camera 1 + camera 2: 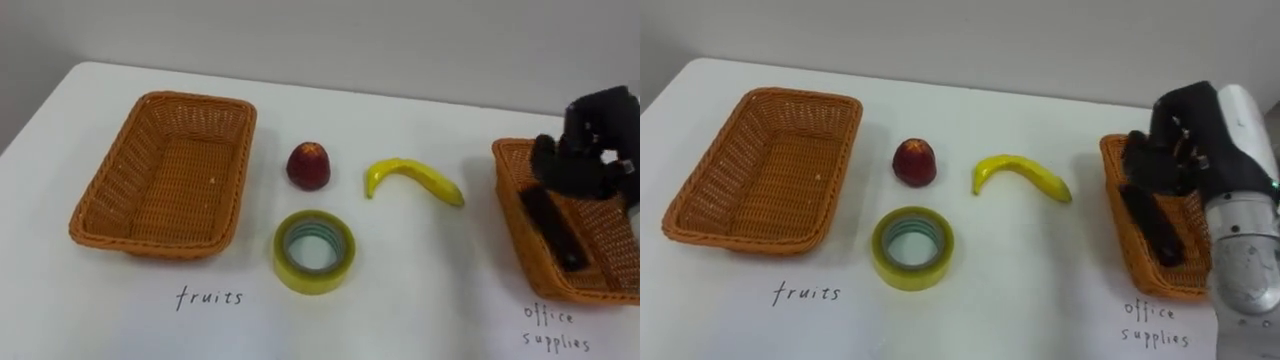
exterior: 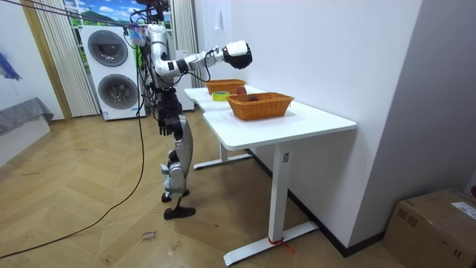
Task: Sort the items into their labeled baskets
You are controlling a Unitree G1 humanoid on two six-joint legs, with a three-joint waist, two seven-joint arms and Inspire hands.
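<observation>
Tape roll [image 1: 313, 250] sat nearest me, unsorted. Fruit basket [image 1: 92, 226] held nothing, with apple [image 1: 309, 166] and banana [image 1: 415, 178] loose on the table [image 1: 430, 290]. One dark item [image 1: 553, 228] lay in the office basket [image 1: 508, 185]; my right hand [image 1: 590, 140] hung over it, grip unclear, so I judged three left
</observation>
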